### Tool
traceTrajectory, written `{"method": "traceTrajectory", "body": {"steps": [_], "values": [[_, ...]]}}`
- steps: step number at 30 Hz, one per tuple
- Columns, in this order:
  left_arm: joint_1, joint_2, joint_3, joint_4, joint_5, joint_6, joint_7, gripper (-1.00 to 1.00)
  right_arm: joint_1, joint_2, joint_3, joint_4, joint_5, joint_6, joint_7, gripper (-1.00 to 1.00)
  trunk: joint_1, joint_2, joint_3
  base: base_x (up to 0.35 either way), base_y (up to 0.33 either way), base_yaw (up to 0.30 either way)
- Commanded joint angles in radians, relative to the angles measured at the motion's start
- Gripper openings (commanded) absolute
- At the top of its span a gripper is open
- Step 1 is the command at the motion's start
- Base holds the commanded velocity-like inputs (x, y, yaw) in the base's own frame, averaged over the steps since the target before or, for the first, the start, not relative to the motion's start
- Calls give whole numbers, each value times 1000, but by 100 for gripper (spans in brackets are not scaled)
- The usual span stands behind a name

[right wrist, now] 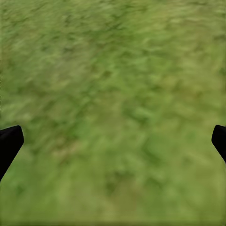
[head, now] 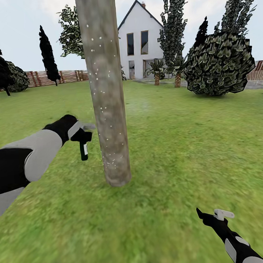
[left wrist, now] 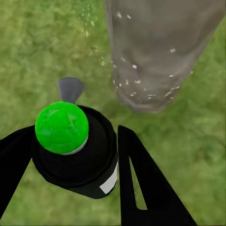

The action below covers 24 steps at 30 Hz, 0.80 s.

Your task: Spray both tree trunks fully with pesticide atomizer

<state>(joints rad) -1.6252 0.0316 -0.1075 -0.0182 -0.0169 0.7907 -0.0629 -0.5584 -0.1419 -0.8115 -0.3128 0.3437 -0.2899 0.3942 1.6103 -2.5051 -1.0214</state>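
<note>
Left arm: it reaches forward over the grass (head: 167, 145), bent a little, with its hand end close to the left side of the tree trunk (head: 105, 90).
Left gripper (head: 82, 135): its two black fingers (left wrist: 141, 183) are closed around the spray bottle (head: 84, 149). The bottle hangs down from the gripper, just beside the trunk but not touching it.
Spray bottle up close: the left wrist view shows a round black body with a bright green ball top (left wrist: 61, 127) and a small grey nozzle (left wrist: 70, 88) pointing up the picture, past the left side of the trunk (left wrist: 155, 56).
Tree trunk: it stands straight up in the grass, grey-brown, with many little white dots on its bark. A few white dots float in the air beside it in the left wrist view.
Right arm: it is low at the right and points forward over the grass, well apart from the tree.
Right gripper (head: 207, 216): it holds nothing. In the right wrist view the two black fingertips (right wrist: 8, 143) sit at the far edges, spread wide, with grass between them.
Far away: a white house (head: 140, 44), a brown fence (head: 63, 76), dark thin trees (head: 48, 55) and a big round bush (head: 218, 63).
</note>
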Motion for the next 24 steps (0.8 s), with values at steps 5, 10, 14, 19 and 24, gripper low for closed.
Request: {"method": "traceTrajectory", "body": {"steps": [5,10,14,19,24], "values": [[159,8,3,-1,3,-128,0,-100,0,0,0,0,0,0,0,100,0,0,0,0,0,0],[329,26,5,-1,5,-301,0,-100,0,-1,0,0,0,0,0,100,0,0,0,0,0,0],[428,30,6,-1,8,-370,-3,-100,0,-1,0,0,0,0,0,100,0,0,0,0,0,0],[480,24,6,0,12,-449,-3,-100,0,-3,0,0,0,0,0,100,0,0,0,0,0,0],[482,20,6,0,14,-449,-3,-100,0,-1,0,-2,-2,0,0,100,0,0,0,0,-191,92]]}}
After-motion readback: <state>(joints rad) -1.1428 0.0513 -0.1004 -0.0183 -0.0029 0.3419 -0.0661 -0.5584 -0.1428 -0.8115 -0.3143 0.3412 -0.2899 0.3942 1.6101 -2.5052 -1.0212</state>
